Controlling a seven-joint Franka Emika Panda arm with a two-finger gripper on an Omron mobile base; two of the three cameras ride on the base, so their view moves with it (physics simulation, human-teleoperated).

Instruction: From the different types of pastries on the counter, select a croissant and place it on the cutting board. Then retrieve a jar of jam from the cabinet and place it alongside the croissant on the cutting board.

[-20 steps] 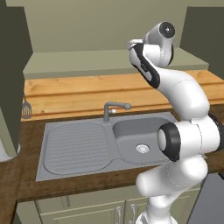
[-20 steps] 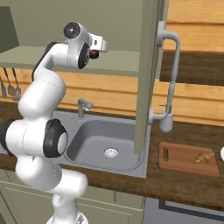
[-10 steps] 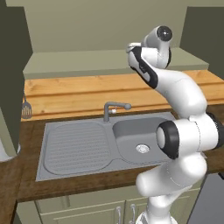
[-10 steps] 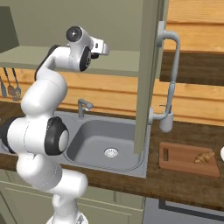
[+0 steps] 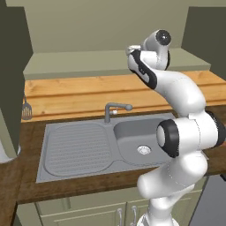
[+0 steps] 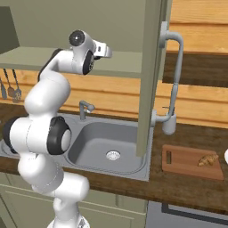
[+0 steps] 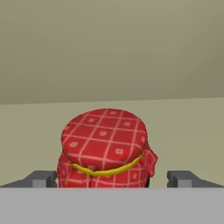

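A jam jar (image 7: 105,148) with a red checked cloth lid tied by a yellow band stands on the cabinet shelf (image 7: 188,127), right in front of the hand. My gripper (image 7: 113,178) is open, one fingertip (image 7: 41,178) left of the jar and the other to its right, neither touching it. The base views show the hand (image 5: 131,50) raised into the open cabinet over the sink, with the gripper (image 6: 108,52) pointing inward. The croissant (image 6: 206,160) lies on the wooden cutting board (image 6: 180,161) at the right of the counter.
The open cabinet door (image 6: 150,75) hangs edge-on between the arm and the cutting board. Below is the sink (image 5: 95,143) with its small faucet (image 5: 115,109), and on the open door is a tall grey handle. Utensils (image 6: 13,87) hang at the left wall.
The hand has pushed a little deeper into the cabinet, toward the jar. The croissant and board have not moved.
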